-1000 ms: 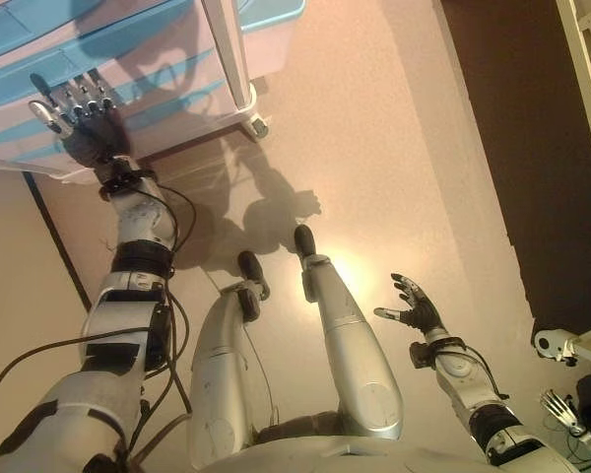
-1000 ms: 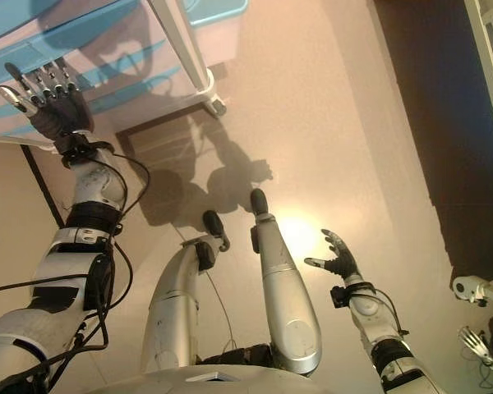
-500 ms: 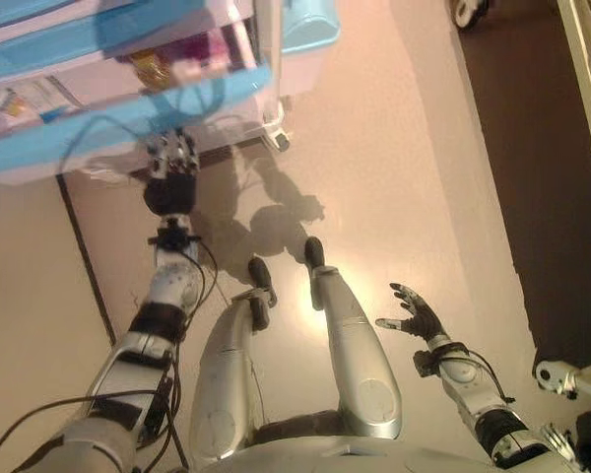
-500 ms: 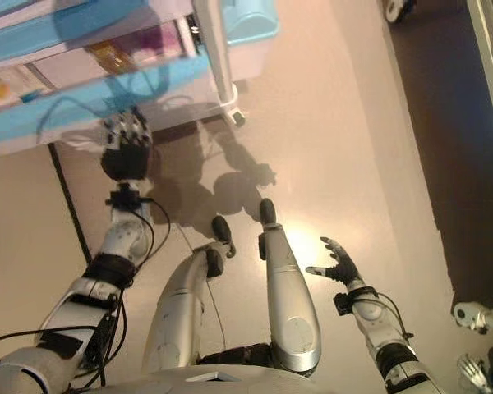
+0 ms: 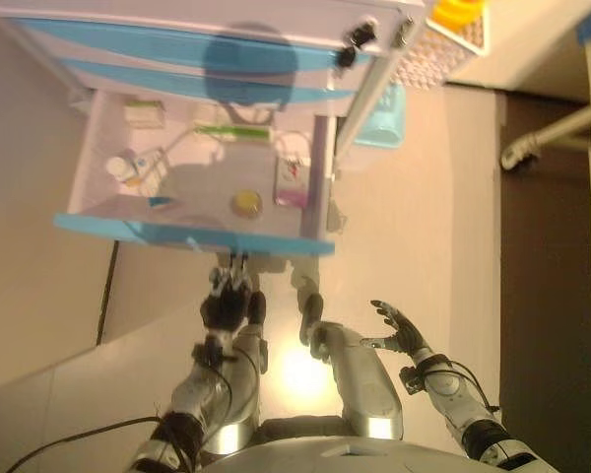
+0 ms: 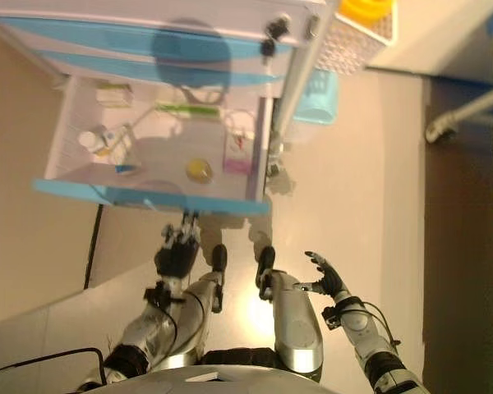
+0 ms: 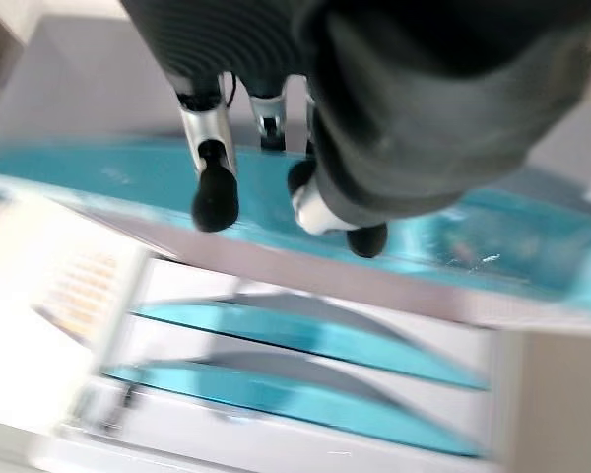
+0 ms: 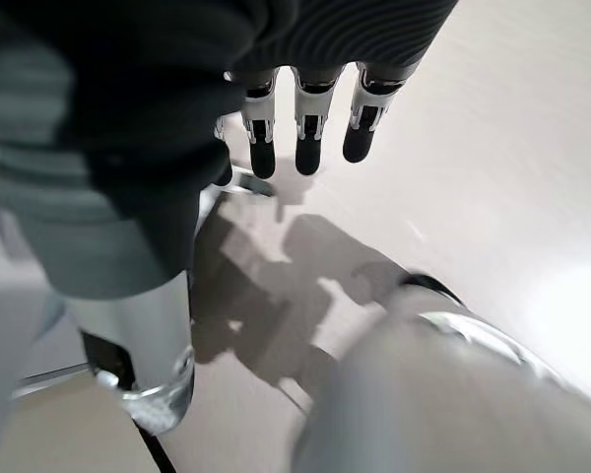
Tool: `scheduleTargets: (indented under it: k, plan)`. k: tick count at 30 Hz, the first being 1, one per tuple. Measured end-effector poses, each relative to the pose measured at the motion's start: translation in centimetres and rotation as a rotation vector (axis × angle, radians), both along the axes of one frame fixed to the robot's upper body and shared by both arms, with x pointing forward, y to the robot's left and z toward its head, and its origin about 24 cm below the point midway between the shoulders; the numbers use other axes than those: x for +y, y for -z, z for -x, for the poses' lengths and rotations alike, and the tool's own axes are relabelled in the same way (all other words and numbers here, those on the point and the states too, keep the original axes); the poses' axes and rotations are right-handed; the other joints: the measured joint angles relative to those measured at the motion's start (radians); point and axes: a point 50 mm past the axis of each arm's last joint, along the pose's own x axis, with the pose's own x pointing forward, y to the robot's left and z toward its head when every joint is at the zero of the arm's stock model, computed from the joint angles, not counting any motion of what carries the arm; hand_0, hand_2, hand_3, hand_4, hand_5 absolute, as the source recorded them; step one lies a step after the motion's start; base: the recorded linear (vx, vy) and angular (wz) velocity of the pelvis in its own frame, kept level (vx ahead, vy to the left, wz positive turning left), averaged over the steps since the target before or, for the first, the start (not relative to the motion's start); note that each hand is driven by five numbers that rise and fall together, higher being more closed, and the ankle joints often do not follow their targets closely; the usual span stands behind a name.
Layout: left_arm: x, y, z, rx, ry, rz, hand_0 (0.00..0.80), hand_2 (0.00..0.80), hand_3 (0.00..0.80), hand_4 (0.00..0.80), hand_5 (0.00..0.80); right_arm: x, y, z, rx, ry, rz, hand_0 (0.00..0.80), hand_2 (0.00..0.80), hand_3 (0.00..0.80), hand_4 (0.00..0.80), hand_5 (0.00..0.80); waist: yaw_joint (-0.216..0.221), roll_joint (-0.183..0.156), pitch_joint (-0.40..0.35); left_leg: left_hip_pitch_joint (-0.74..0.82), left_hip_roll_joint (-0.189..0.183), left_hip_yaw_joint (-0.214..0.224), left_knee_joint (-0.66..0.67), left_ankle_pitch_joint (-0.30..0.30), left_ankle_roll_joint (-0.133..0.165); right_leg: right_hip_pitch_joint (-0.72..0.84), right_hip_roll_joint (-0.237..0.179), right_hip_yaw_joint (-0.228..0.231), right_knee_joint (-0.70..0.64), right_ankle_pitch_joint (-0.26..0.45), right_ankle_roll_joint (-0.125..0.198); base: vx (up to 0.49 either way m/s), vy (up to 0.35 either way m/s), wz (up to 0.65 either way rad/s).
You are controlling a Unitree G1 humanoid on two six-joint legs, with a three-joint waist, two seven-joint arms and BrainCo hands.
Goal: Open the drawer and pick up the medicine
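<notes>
The white cabinet's drawer [image 5: 192, 235] with a blue front stands pulled out. Inside lie a white bottle [image 5: 121, 168], a round yellow item [image 5: 245, 204], a pink packet [image 5: 292, 184], a green strip [image 5: 231, 132] and a small box [image 5: 144, 111]. My left hand [image 5: 229, 301] is just below the blue front, fingers straight and empty; its wrist view shows the fingertips [image 7: 215, 192] before the blue front [image 7: 453, 236]. My right hand [image 5: 399, 330] hangs open and empty over the floor at the lower right, fingers [image 8: 308, 138] straight.
Two shut blue-fronted drawers [image 5: 207, 44] sit above the open one. A white mesh basket [image 5: 443, 39] with a yellow thing and a light blue bin [image 5: 382, 113] stand right of the cabinet. A pale pipe [image 5: 542, 138] crosses the dark floor at the far right.
The camera has tilted up, so the whole scene has shifted. The drawer now shows pulled far out with its contents in view. My left hand sits below its front. The right hand has not moved.
</notes>
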Motion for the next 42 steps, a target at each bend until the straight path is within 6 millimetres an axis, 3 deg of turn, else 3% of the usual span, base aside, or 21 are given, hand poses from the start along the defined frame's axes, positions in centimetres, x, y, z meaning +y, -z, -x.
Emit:
scheduleTargets:
  k: [4,10,15,16,19,21,25,28,32,35,37,42]
  plan:
    - [0.2,1.1,-0.8,0.034,0.012,0.023,0.800,0.800,0.800,0.800,0.800,-2.0,-0.6,-0.6,-0.003,0.053,0.015,0.000,0.000,0.000,0.000,0.000,0.023,0.024,-0.015,0.028,0.019,0.007,0.000,0.012,-0.020,0.029,0.009,-0.030,0.016,-0.024,-0.026,0.044,-0.054,0.20]
    - [0.1,3.8,0.9,0.230,0.045,0.026,0.800,0.800,0.800,0.800,0.800,-4.1,1.4,2.2,0.144,0.102,0.057,0.000,0.000,0.000,0.000,0.000,0.033,0.065,-0.134,0.017,0.018,0.004,0.007,0.032,-0.049,0.043,0.006,-0.065,0.009,-0.037,-0.041,0.073,-0.009,0.14]
    - [0.0,5.4,2.3,0.402,0.122,-0.082,0.800,0.800,0.800,0.800,0.800,-5.6,1.5,3.4,0.142,0.186,0.059,0.000,0.000,0.000,0.000,0.000,0.053,0.089,-0.216,0.014,0.001,0.001,0.042,0.029,-0.043,0.079,-0.004,-0.090,-0.013,-0.041,-0.044,0.074,0.057,0.16]
    - [0.3,5.9,3.1,0.432,0.138,-0.135,0.000,0.000,0.000,0.000,0.000,-5.9,1.5,3.7,0.138,0.210,0.061,0.000,0.000,0.000,0.000,0.000,0.061,0.094,-0.238,0.015,-0.001,0.002,0.042,0.020,-0.033,0.079,-0.004,-0.088,-0.011,-0.046,-0.043,0.087,0.074,-0.03]
    - [2.3,7.7,6.9,0.554,0.096,-0.334,0.000,0.000,0.000,0.000,0.000,-6.5,1.3,5.1,0.094,0.251,0.083,0.000,0.000,0.000,0.000,0.000,0.071,0.101,-0.312,0.025,-0.011,0.003,0.038,0.003,-0.020,0.091,-0.009,-0.093,-0.011,-0.056,-0.028,0.066,0.068,0.04]
    - [5.5,9.0,10.8,0.755,0.002,-0.581,0.000,0.000,0.000,0.000,0.000,-7.2,0.0,5.3,0.003,0.259,0.126,0.000,0.000,0.000,0.000,0.000,0.080,0.108,-0.356,0.038,-0.026,-0.002,0.037,0.003,-0.020,0.099,-0.023,-0.092,-0.010,-0.064,-0.014,0.056,0.086,0.10]
    - [11.3,9.0,16.1,1.077,-0.058,-1.073,0.000,0.000,0.000,0.000,0.000,-6.4,-4.4,2.1,-0.275,0.183,0.157,0.000,0.000,0.000,0.000,0.000,0.078,0.112,-0.383,0.058,-0.035,-0.009,0.011,-0.002,-0.011,0.097,-0.034,-0.089,0.009,-0.075,0.003,0.040,0.086,0.05]
    - [13.3,8.0,16.3,1.114,0.012,-1.485,0.000,0.000,0.000,0.000,0.000,-5.5,-7.7,0.1,-0.451,0.096,0.161,0.000,0.000,0.000,0.000,0.000,0.080,0.102,-0.386,0.064,-0.037,-0.006,-0.004,-0.026,0.017,0.075,-0.036,-0.070,0.033,-0.087,0.013,0.023,0.116,0.02]
    - [12.6,7.5,14.6,0.953,0.194,-1.885,0.000,0.000,0.000,0.000,0.000,-3.4,-11.1,-1.5,-0.619,-0.082,0.230,0.000,0.000,0.000,0.000,0.000,0.069,0.068,-0.422,0.066,-0.054,0.010,-0.033,-0.016,0.044,0.042,-0.036,0.005,0.046,-0.076,0.034,0.003,0.118,-0.17]
    - [12.0,7.4,13.5,0.883,0.239,-1.966,0.000,0.000,0.000,0.000,0.000,-2.0,-13.1,-2.5,-0.707,-0.237,0.284,0.000,0.000,0.000,0.000,0.000,0.055,0.044,-0.445,0.068,-0.063,0.033,-0.048,-0.014,0.061,0.030,-0.038,0.047,0.044,-0.068,0.047,0.002,0.079,-0.21]
    - [11.8,7.6,13.2,0.872,0.265,-1.972,0.000,0.000,0.000,0.000,0.000,-1.4,-14.2,-2.8,-0.727,-0.334,0.322,0.000,0.000,0.000,0.000,0.000,0.049,0.045,-0.446,0.067,-0.068,0.032,-0.051,-0.011,0.067,0.032,-0.040,0.049,0.031,-0.059,0.056,-0.004,0.055,-0.07]
    - [11.6,8.4,14.8,0.933,0.363,-1.935,0.000,0.000,0.000,0.000,0.000,0.9,-15.0,-3.7,-0.717,-0.565,0.365,0.000,0.000,0.000,0.000,0.000,0.070,0.065,-0.449,0.074,-0.064,0.028,-0.070,-0.007,0.071,0.051,-0.033,0.043,-0.011,-0.043,0.061,-0.003,0.029,0.04]
